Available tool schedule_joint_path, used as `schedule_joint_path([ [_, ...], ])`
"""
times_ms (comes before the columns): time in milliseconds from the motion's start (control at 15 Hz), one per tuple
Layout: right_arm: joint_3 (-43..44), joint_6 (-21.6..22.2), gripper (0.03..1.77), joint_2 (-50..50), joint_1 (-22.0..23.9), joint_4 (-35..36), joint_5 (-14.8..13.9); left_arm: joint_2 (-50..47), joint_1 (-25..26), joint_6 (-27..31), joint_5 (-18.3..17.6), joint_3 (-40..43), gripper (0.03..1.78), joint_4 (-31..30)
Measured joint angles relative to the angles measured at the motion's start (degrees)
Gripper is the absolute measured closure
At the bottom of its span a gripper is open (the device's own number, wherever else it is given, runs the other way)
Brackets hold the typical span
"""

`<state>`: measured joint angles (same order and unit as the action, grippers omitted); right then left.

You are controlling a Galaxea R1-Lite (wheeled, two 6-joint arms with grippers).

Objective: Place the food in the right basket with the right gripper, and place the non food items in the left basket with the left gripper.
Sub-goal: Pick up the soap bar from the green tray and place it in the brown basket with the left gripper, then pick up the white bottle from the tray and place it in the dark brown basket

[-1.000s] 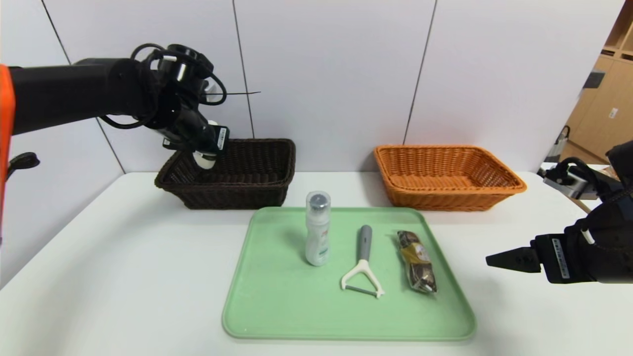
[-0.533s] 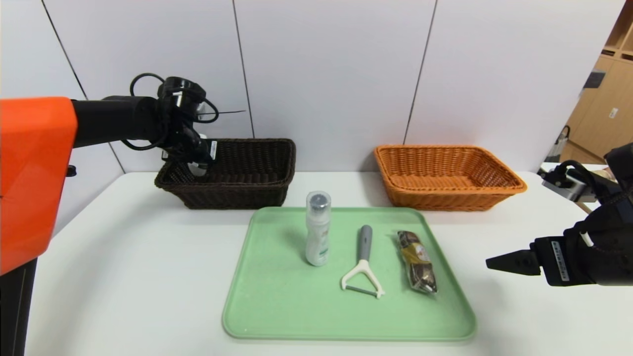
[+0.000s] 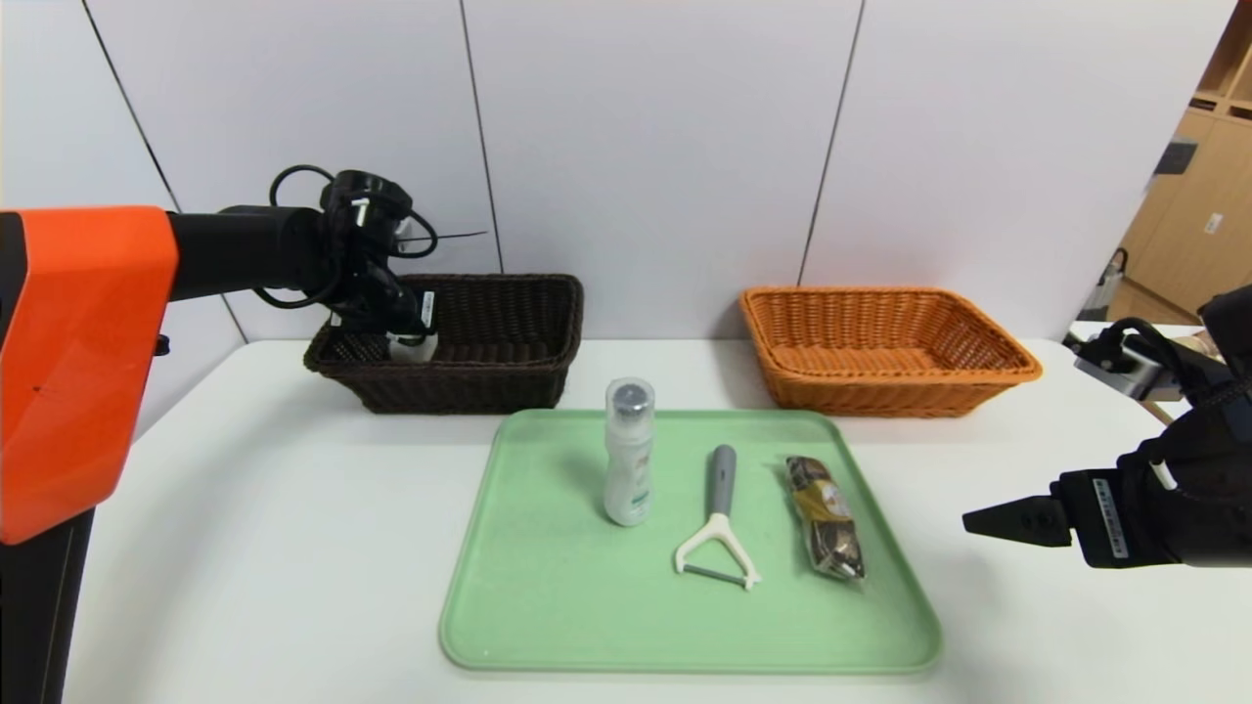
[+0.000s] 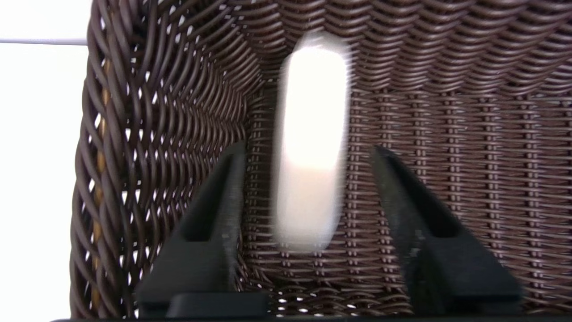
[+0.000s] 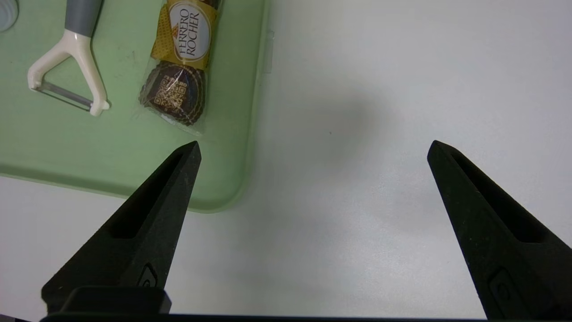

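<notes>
Low inside the dark brown left basket [image 3: 489, 381], my left gripper [image 3: 406, 328] is open. A white cylindrical item [image 3: 412, 347] lies loose between its fingers [image 4: 219, 201], with a gap on each side, blurred over the basket floor [image 4: 447, 179]. On the green tray [image 3: 548, 606] stand a white bottle [image 3: 627, 455], a grey-handled peeler [image 3: 719, 518] and a Ferrero Rocher pack [image 3: 825, 516]. My right gripper [image 3: 978, 520] hovers open over the table, right of the tray and close to the pack [image 5: 181, 67], empty. The orange right basket [image 3: 880, 391] holds nothing.
Both baskets stand at the back against a white wall. The tray's right rim [image 5: 250, 134] sits just beside my right gripper [image 5: 315, 145]. White tabletop [image 3: 245, 548] stretches left of the tray. A wooden cabinet [image 3: 1193, 196] stands far right.
My left gripper came down into the brown basket and opened, letting go of the white item. The right arm stayed put.
</notes>
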<state>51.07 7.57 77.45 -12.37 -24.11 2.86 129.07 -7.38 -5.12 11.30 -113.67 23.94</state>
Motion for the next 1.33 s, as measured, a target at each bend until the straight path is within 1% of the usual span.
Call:
schedule_joint_path([
  [133,0.0,0.0,0.04,-0.2,0.0,0.0,0.0,-0.7,0.2,-0.1,-0.1,0.0,0.59,0.0],
  [267,0.0,0.0,0.04,-0.4,0.0,0.0,0.0,-2.2,0.2,-0.2,-0.1,0.0,0.48,0.1],
  [400,0.0,0.0,0.04,-0.7,0.0,0.0,0.0,-4.6,-0.5,-0.7,-0.1,0.0,0.40,0.8],
  [533,0.0,0.0,0.04,-0.8,0.0,0.0,0.0,-7.5,-2.4,-2.0,0.0,0.1,0.33,3.0],
  [667,0.0,0.0,0.04,-1.0,0.0,0.0,-0.1,-10.4,-4.7,-4.7,0.0,0.1,0.28,6.4],
  [867,0.0,-0.2,0.04,-1.5,0.0,0.0,-0.1,-15.5,-9.2,-10.5,-0.1,0.5,0.22,12.0],
  [1000,-0.1,-0.2,0.04,-1.7,0.0,0.0,-0.1,-19.2,-12.3,-15.5,-0.2,1.0,0.20,16.1],
  [1133,-0.1,-0.1,0.04,-1.8,0.0,0.0,0.0,-23.0,-14.9,-18.7,-0.7,3.0,0.18,19.9],
  [1200,-0.1,-0.1,0.04,-1.8,0.0,0.0,0.0,-25.0,-15.8,-19.0,-1.9,5.2,0.17,20.4],
  [1267,-0.2,-0.1,0.04,-1.8,0.0,0.0,0.0,-27.0,-16.3,-19.2,-4.1,7.7,0.16,20.4],
  [1333,-0.2,-0.1,0.04,-1.8,0.0,0.0,0.0,-29.3,-16.7,-19.2,-7.6,10.7,0.15,20.3],
])
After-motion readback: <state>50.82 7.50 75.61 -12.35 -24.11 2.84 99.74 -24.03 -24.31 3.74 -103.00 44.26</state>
